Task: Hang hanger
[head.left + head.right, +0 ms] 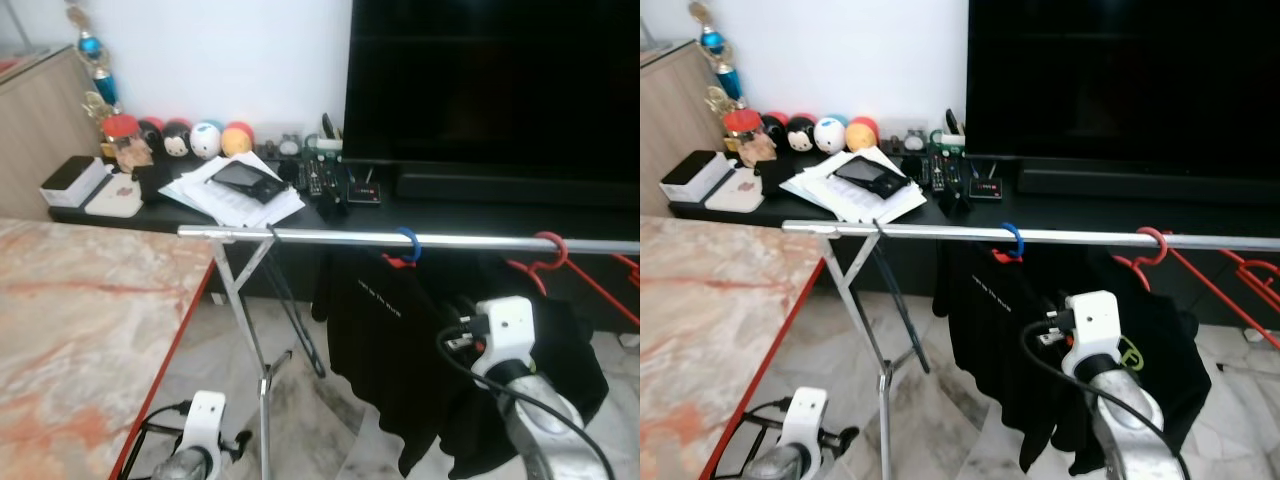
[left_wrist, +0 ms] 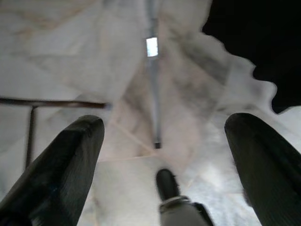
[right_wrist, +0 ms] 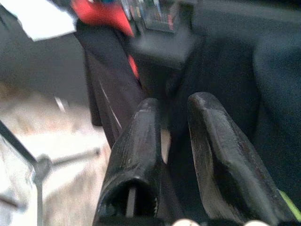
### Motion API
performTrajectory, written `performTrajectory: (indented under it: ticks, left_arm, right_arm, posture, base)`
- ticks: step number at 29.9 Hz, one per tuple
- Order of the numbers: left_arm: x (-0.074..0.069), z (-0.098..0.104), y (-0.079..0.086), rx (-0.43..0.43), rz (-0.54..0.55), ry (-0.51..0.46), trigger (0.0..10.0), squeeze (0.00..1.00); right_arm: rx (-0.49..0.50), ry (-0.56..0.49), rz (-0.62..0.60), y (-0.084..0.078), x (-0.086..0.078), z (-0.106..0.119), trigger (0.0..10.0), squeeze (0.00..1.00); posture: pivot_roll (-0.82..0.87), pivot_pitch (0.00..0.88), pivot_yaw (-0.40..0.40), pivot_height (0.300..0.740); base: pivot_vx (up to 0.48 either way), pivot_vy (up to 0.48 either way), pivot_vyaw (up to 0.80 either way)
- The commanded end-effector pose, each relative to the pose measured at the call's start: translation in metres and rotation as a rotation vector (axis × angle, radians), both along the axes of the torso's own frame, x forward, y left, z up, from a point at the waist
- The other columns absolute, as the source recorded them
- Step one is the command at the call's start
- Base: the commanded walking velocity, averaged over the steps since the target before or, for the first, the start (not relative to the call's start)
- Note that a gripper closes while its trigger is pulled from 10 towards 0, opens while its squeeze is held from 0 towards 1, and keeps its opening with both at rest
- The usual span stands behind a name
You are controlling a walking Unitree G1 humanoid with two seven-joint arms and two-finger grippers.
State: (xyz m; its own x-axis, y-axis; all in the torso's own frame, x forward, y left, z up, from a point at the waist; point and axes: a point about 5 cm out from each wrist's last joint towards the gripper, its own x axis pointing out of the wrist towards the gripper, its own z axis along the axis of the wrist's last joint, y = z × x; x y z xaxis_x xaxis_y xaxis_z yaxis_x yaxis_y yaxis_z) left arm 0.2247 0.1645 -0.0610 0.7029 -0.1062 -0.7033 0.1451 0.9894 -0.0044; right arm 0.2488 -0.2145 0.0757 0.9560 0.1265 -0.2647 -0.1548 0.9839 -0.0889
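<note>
Marble floor lies under a steel rail (image 1: 400, 238) running left to right, where the red hanger (image 1: 545, 250) hooks near its right end just above the right gripper (image 3: 171, 141) — fingers nearly closed, nothing seen between them — while the left gripper (image 2: 164, 155) hangs open, low.

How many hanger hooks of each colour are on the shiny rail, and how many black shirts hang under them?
Blue hanger hooks: 1, the blue hook on the rail.
Red hanger hooks: 1, the red hook. Another red hanger is cut off at the frame's edge, so it is left out.
Black shirts: 2, the left shirt and the right shirt.
Total: 4.
</note>
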Motion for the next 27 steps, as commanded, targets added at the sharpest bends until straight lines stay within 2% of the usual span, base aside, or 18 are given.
performTrajectory:
  ticks: [1, 11, 14, 18, 27]
  left_arm:
    - [-0.008, -0.005, 0.009, 0.026, 0.006, 0.04, 10.0, 0.0]
    - [-0.007, -0.005, 0.008, 0.023, 0.007, 0.04, 10.0, 0.0]
    - [-0.007, -0.005, 0.008, 0.022, 0.008, 0.04, 10.0, 0.0]
    - [-0.007, -0.004, 0.007, 0.02, 0.009, 0.039, 10.0, 0.0]
    - [-0.007, -0.004, 0.007, 0.019, 0.009, 0.038, 10.0, 0.0]
  right_arm:
    - [0.001, 0.05, -0.003, 0.002, 0.001, -0.004, 10.0, 0.0]
    - [-0.01, 0.232, 0.104, 0.005, 0.007, -0.016, 10.0, 0.0]
    - [-0.031, 0.244, 0.126, 0.004, 0.01, -0.017, 10.0, 0.0]
    - [-0.058, 0.253, 0.102, -0.002, 0.022, -0.014, 10.0, 0.0]
    - [-0.034, 0.249, 0.1, -0.001, 0.036, -0.017, 10.0, 0.0]
  posture:
    - [-0.13, 0.0, 0.02, 0.74]
    - [-0.13, 0.0, 0.019, 0.74]
    - [-0.13, 0.0, 0.019, 0.74]
    - [-0.13, 0.0, 0.018, 0.74]
    - [-0.12, 0.0, 0.018, 0.74]
  base:
    - [0.0, 0.0, 0.0]
    - [0.0, 0.0, 0.0]
    - [0.0, 0.0, 0.0]
    - [0.0, 0.0, 0.0]
    - [0.0, 0.0, 0.0]
